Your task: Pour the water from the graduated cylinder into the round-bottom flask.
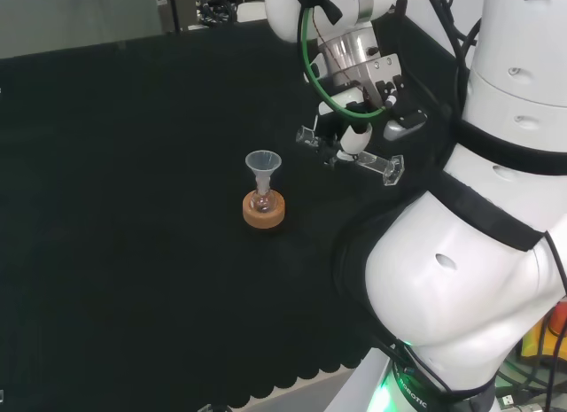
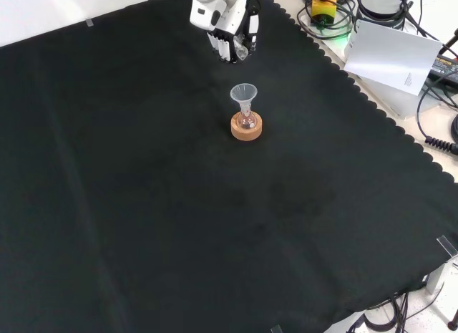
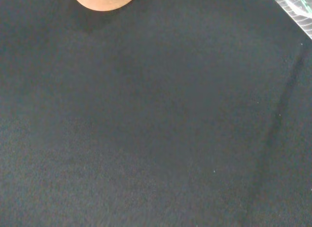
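Fingers [image 2: 230,41] of the hand [image 1: 353,120] curl round a clear graduated cylinder [image 1: 376,164], held lying nearly flat above the black cloth [image 2: 143,204]. Small round-bottom flask [image 1: 262,200] w/ a clear funnel [image 1: 263,163] on top sits in a cork ring [image 1: 264,211], left of the hand in head view, just below it in front view.

Round-bottom flask [image 1: 262,199] upright in cork ring [image 1: 265,212], funnel [image 1: 263,165] in neck.
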Controlling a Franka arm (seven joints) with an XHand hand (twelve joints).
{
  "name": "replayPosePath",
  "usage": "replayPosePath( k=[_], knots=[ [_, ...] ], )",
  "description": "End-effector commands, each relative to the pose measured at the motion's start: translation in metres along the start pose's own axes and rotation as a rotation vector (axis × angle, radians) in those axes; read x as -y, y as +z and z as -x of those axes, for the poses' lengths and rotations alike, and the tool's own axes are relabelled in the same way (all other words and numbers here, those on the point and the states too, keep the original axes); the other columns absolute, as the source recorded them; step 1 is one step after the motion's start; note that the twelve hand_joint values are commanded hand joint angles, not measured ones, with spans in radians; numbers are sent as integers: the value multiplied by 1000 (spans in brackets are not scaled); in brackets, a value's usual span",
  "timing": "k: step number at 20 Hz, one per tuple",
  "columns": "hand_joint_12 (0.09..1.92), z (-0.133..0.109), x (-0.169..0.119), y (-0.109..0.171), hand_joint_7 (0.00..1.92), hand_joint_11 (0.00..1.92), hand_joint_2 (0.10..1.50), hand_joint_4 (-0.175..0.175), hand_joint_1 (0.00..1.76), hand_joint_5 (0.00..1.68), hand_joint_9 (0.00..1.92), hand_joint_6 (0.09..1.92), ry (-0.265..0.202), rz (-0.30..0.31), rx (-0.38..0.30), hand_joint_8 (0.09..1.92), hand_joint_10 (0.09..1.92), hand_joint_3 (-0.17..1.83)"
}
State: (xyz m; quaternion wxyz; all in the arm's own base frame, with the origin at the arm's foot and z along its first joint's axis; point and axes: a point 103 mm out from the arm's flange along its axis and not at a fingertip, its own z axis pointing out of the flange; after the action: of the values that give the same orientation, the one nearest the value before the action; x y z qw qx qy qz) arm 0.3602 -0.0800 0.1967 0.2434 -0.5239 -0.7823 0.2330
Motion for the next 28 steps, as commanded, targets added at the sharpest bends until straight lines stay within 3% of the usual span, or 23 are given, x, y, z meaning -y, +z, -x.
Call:
replayPosePath(
  k=[1,2,4,5,10,28],
  knots=[
    [803,-9,-8,-5,883,1115,1170,-162,1259,875,1290,1147,3,-49,23,1184,228,4],
    [803,-11,-10,-6,884,1115,1171,-169,1250,866,1291,1167,5,-61,29,1181,227,5],
    [801,-14,-14,-8,879,1115,1167,-119,1312,945,1293,1002,10,-83,43,1198,223,3],
    [798,-15,-15,-9,882,1116,1166,-135,1291,923,1294,1050,15,-94,56,1189,219,5],
    [796,-22,-20,-17,876,1118,1163,-88,1346,1002,1300,880,32,-123,98,1207,208,3],
    [792,-43,-28,-30,885,1121,1160,-83,1351,1015,1309,852,116,-270,233,1196,208,1]
  ],
)
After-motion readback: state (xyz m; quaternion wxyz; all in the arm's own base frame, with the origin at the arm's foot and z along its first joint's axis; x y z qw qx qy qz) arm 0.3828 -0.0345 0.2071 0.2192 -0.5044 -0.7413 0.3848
